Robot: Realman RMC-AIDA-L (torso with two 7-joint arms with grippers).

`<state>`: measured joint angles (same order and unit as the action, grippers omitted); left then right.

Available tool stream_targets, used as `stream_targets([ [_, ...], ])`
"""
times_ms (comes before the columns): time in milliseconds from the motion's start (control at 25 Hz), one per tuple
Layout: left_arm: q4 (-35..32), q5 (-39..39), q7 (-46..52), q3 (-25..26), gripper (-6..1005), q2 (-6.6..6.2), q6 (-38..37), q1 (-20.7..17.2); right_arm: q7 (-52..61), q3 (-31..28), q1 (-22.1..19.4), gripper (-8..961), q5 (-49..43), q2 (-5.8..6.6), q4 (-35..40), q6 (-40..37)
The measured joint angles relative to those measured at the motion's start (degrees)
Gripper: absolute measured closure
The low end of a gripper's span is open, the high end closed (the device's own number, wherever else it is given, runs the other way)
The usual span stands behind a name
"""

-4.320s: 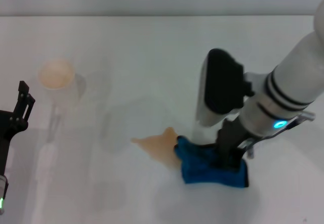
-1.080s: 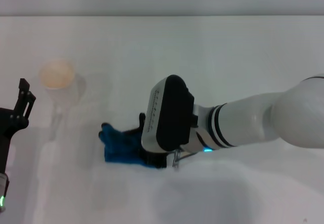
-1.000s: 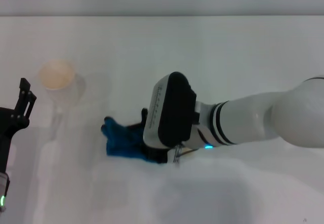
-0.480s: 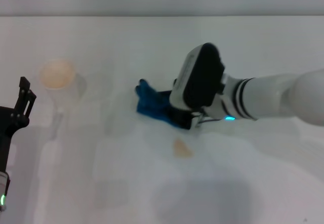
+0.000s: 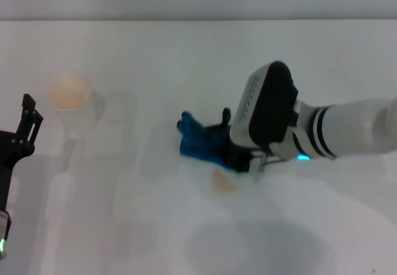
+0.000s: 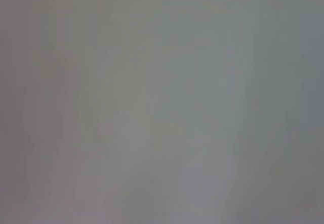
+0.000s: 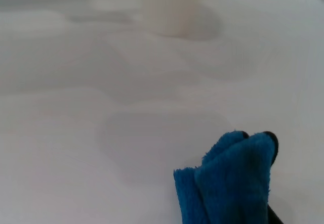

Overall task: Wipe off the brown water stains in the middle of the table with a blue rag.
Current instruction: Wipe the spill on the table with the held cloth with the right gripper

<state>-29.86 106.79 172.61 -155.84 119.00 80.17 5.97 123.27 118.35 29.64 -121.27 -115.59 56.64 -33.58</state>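
Wiping mid-tabletop (image 5: 186, 64): rag (image 5: 203, 142) bunched in the right claw (image 5: 239, 159), which grips it, just beyond a small brown stain (image 5: 223, 181) left near-side. Risk: the pass lies beside the stain, so it could get missed or smeared. Cup (image 5: 69, 96) far left, well apart. Left claw (image 5: 25, 129) parked at left edge, wide open.

I can read no text, label, brand, number or sign in any of my views. The tabletop (image 5: 186, 58) is plain, the blue rag (image 5: 201, 139) carries no tag I can make out, and the cup (image 5: 71, 98) has no print. The casing on my right arm shows only a small lit indicator, not a character. My left wrist view is a blank grey.
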Motion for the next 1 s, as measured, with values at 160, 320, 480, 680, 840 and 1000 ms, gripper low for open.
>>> stream_targets([
  [160, 0.21, 0.0, 0.0, 0.14, 137, 0.0, 0.0, 0.0, -2.86, -0.07, -3.37, 827, 1.91, 0.2, 4.26, -4.49],
  [320, 0.38, 0.0, 0.0, 0.2, 137, -0.01, 0.0, 0.02, -6.6, -0.89, -5.35, 830, 4.13, 0.32, 5.7, -8.43],
  [480, 0.46, 0.0, 0.0, 0.36, 138, -0.09, -0.01, 0.08, -10.19, -2.5, -7.4, 832, 6.2, 0.28, 6.86, -12.22],
  [680, 0.55, -0.02, 0.0, 0.57, 137, -0.08, -0.02, 0.39, -15.11, -7.33, -8.7, 832, 9.42, 0.23, 8.07, -19.25],
  [840, 0.61, -0.14, 0.0, 0.62, 138, -0.08, -0.02, 0.76, -15.37, -11.26, -8.38, 832, 8.39, 0.4, 7.7, -20.55],
  [1000, 0.61, -0.17, 0.0, 1.27, 138, -0.08, -0.11, 0.9, -15.42, -16.62, -8.26, 831, 4.69, 0.48, 7.4, -20.79],
])
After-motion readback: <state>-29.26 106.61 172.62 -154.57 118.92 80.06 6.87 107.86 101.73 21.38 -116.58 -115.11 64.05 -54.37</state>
